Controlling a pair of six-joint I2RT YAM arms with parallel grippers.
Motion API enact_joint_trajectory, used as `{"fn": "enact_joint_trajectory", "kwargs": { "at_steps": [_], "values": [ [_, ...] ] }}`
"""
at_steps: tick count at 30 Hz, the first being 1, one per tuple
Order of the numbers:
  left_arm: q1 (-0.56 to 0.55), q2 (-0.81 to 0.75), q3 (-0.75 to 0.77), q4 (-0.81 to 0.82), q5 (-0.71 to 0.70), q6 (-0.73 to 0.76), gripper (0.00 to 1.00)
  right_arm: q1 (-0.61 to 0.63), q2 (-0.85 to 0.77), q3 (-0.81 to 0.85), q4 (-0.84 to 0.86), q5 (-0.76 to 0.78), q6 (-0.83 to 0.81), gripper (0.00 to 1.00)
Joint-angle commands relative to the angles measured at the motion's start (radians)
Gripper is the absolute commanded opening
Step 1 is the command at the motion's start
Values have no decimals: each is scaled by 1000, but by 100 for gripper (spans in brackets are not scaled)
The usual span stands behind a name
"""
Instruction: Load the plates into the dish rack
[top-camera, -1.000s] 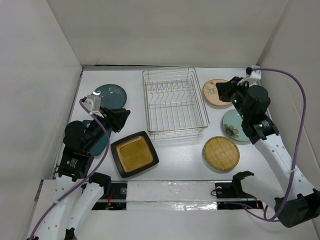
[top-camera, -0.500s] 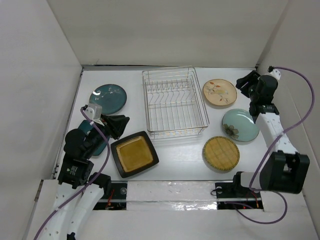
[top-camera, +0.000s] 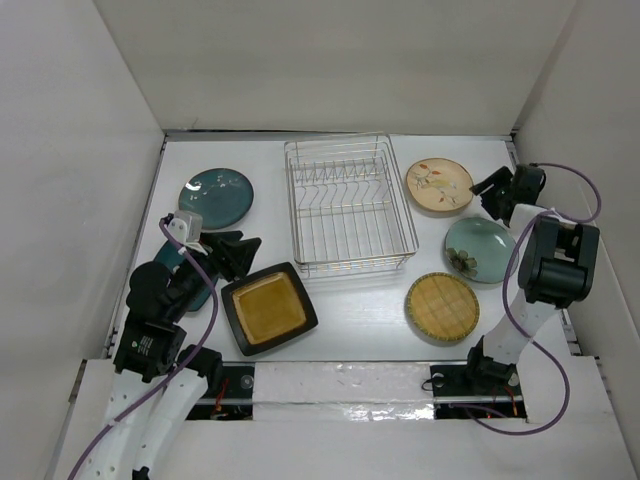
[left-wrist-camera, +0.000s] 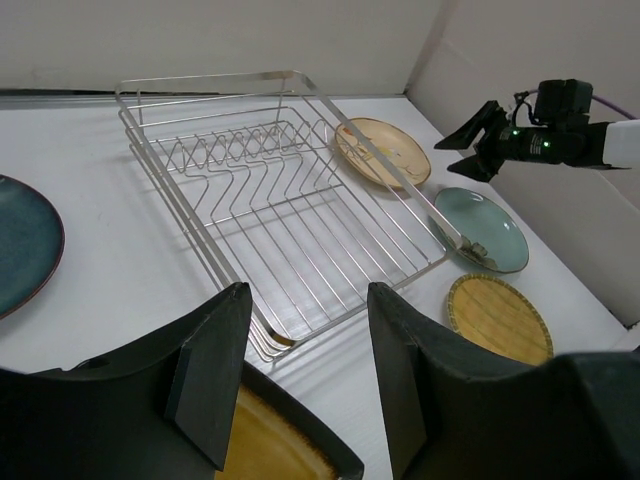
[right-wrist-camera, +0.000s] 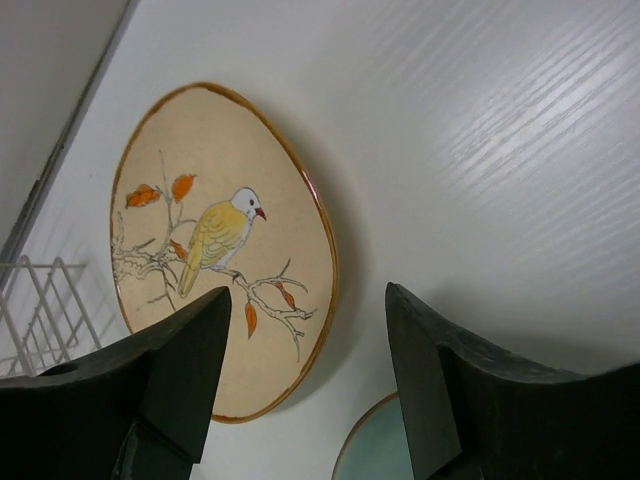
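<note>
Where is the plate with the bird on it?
In the top view, the bird plate lies just right of the dish rack, beyond the pale blue plate.

Six plates on one table (top-camera: 350, 330): a teal plate (top-camera: 216, 196), a second teal plate (top-camera: 204, 290) partly hidden, one black square plate (top-camera: 268, 308), one yellow grid plate (top-camera: 442, 306), one pale blue plate (top-camera: 480, 250) and one tan plate (top-camera: 439, 185). One wire rack (top-camera: 350, 205). Two grippers: left gripper (left-wrist-camera: 305, 385), right gripper (right-wrist-camera: 305, 375).

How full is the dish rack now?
Empty. The dish rack shows only bare wires in the top and left wrist views; the visible plates lie on the table outside it.
</note>
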Motion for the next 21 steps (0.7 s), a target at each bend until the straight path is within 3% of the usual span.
{"fn": "enact_joint_trajectory", "kwargs": {
  "at_steps": [1,15,21],
  "values": [
    [-3,-9,4,27,-9,16,47,-14,33,44,73,-108,51,65],
    [-3,-1,7,32,-22,16,47,-47,297,228,51,-320,84,49],
    [-3,-1,9,30,-41,21,47,-37,374,268,56,-394,101,38]
  ]
}}
